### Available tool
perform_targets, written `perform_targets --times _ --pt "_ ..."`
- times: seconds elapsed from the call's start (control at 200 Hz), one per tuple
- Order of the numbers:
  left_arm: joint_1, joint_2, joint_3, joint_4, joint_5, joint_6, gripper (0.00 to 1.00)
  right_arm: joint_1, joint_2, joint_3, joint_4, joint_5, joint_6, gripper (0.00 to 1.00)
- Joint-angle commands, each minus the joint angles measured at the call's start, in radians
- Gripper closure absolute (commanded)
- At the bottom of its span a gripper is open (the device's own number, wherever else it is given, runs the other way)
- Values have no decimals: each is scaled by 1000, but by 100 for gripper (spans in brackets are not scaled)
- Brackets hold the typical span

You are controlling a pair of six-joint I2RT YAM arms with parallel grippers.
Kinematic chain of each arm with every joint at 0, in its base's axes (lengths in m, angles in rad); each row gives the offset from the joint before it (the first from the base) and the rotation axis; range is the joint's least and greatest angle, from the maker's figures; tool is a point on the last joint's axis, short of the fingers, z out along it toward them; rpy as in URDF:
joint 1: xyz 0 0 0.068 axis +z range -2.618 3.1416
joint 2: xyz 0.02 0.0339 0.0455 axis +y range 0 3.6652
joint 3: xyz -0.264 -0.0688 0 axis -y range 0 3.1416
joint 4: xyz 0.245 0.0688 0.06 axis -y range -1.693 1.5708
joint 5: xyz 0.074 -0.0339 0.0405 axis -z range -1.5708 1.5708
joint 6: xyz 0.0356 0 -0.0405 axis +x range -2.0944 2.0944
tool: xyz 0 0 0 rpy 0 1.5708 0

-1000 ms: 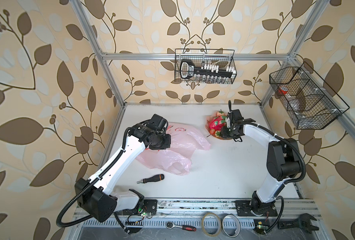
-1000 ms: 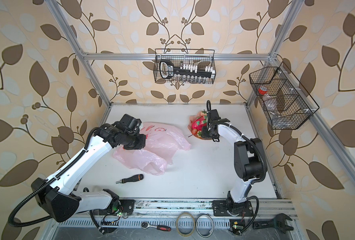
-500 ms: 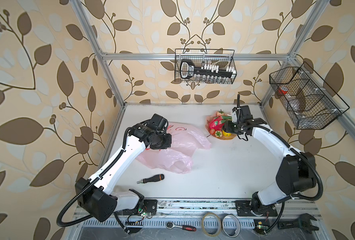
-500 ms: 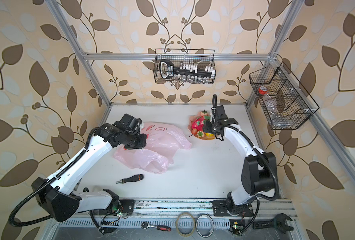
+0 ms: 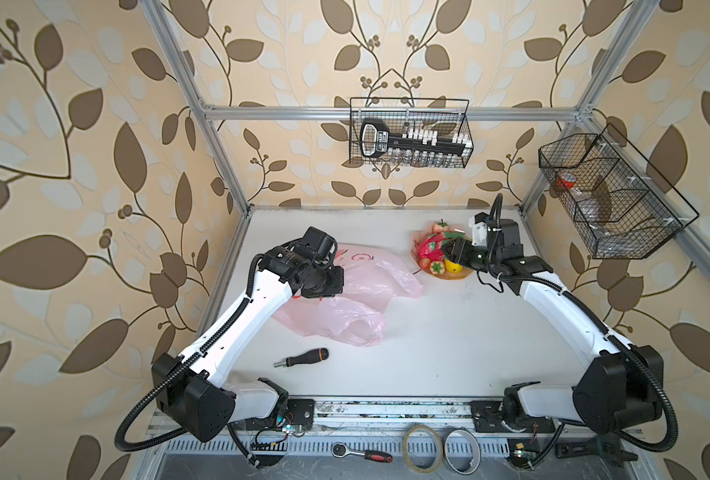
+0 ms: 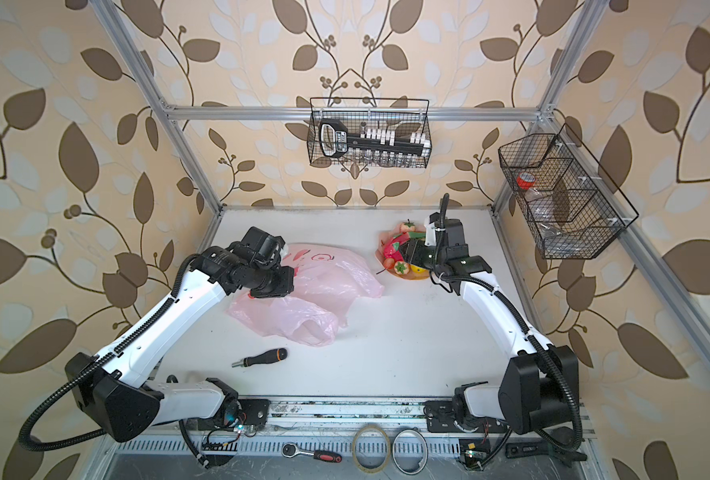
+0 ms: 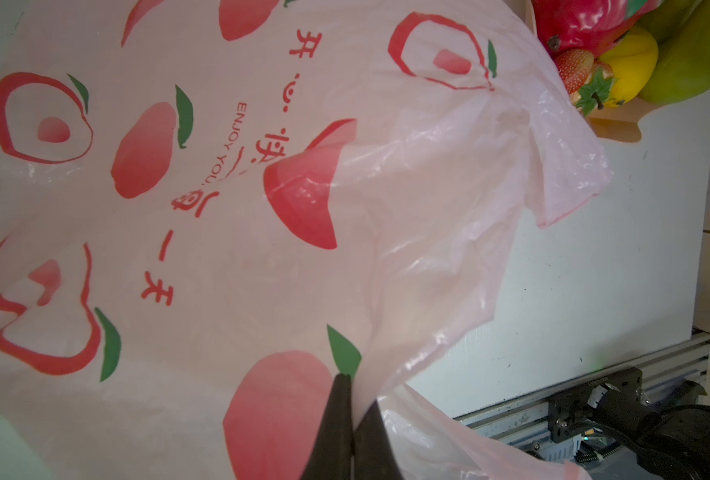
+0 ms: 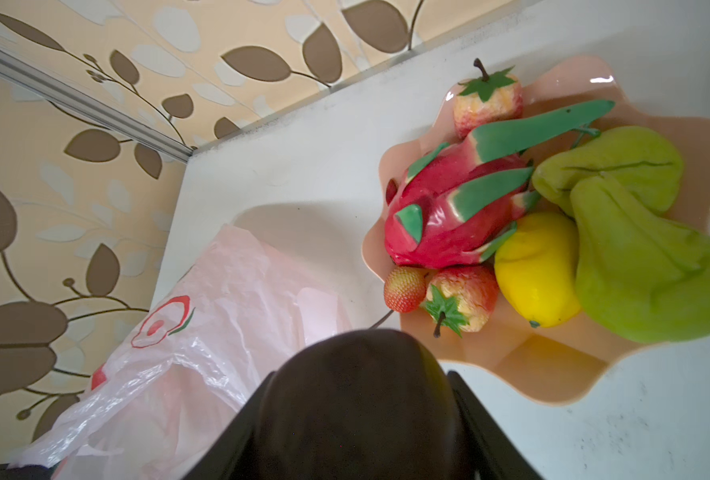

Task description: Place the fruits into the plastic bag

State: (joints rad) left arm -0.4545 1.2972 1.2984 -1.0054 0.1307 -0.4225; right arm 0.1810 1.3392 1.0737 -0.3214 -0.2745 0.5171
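Your right arm [image 5: 552, 299] swung its elbow outward while its jaws clasped the plum [image 8: 353, 399] by the plate [image 8: 552, 374] of fruits [image 8: 449, 216], and your left jaws kept pinching the plastic bag [image 5: 361, 282] on the table [image 5: 449, 332], likely holding it ready for loading.

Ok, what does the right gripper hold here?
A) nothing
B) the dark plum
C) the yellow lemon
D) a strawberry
B: in the right wrist view the dark plum sits between the fingers of the right gripper, while the lemon and strawberries lie on the peach-coloured plate.
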Motion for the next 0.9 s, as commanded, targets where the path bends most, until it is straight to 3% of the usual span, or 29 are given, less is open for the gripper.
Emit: perform_targets --times 0.0,0.235,0.625,0.74,0.895 --pt "4 -9 24 11 14 -9 100 0 -44 -48 78 -116 42 55" --pt "4 -9 36 5 28 -9 100 29 -190 -265 183 -200 157 56" --pt "4 -8 25 17 53 -26 100 126 -496 -620 280 -233 364 57" --pt "4 -9 18 24 69 -36 100 115 -484 -637 317 -316 388 56" --pt "4 -12 7 33 90 -45 100 161 -411 -696 488 -400 515 57"
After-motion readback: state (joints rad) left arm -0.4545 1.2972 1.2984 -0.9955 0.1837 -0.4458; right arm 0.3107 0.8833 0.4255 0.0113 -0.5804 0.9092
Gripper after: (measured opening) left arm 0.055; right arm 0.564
